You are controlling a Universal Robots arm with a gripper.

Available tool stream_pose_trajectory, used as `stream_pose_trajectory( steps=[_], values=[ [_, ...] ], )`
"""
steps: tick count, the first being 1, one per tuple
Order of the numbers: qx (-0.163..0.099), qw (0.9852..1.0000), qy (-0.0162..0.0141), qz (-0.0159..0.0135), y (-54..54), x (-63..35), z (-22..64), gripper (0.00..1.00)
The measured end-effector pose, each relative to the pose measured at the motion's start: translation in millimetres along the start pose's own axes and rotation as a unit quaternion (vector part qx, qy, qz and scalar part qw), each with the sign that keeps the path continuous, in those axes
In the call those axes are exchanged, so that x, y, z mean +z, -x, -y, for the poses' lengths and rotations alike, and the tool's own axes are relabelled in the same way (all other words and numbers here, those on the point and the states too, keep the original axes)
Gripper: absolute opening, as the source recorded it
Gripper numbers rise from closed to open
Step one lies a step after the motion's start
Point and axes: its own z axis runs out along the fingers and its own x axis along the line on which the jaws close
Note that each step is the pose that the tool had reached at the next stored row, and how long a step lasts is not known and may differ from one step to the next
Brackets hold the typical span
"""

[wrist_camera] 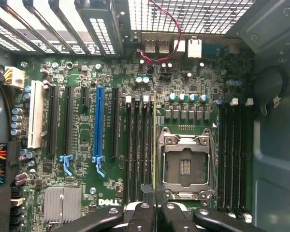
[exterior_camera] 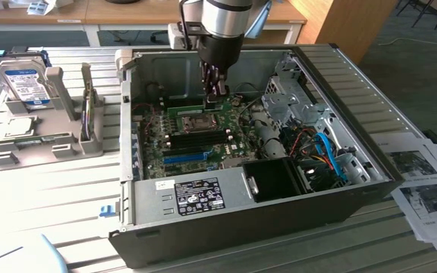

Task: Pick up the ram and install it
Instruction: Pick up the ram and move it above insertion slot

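An open computer case (exterior_camera: pixel 370 142) lies on the table with its green motherboard (exterior_camera: pixel 230 149) facing up. My gripper (exterior_camera: pixel 214 94) reaches down into the case and is shut on the ram (exterior_camera: pixel 212 103), a thin green stick held on edge. In the wrist view the ram (wrist_camera: pixel 154 145) appears edge-on as a narrow line running away from my gripper (wrist_camera: pixel 154 207). It hangs over the black memory slots (wrist_camera: pixel 137 145), right beside the CPU socket (wrist_camera: pixel 186 164). I cannot tell whether it touches a slot.
A long blue slot (wrist_camera: pixel 98 130) and more black slots (wrist_camera: pixel 234 150) flank the socket. The case also holds a power supply (exterior_camera: pixel 196 196), a black fan shroud (exterior_camera: pixel 275 179) and a drive cage (exterior_camera: pixel 291 94). A hard drive (exterior_camera: pixel 23 82) stands in a grey holder at the exterior view's left; papers (exterior_camera: pixel 431 187) lie at the right.
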Motion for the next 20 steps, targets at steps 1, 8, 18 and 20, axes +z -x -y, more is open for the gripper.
stream_pose_trajectory(
  steps=[1,8,18,20],
  values=[
    [0.000,1.0000,0.0000,0.0000,0.0,0.7,0.0,0.11],
    [0.000,1.0000,0.0000,0.0000,-0.1,1.7,0.1,0.11],
    [0.000,1.0000,0.0000,-0.0001,-5.3,1.6,0.0,0.11],
    [0.000,1.0000,0.0000,0.0000,-6.6,1.6,0.0,0.11]
  ],
)
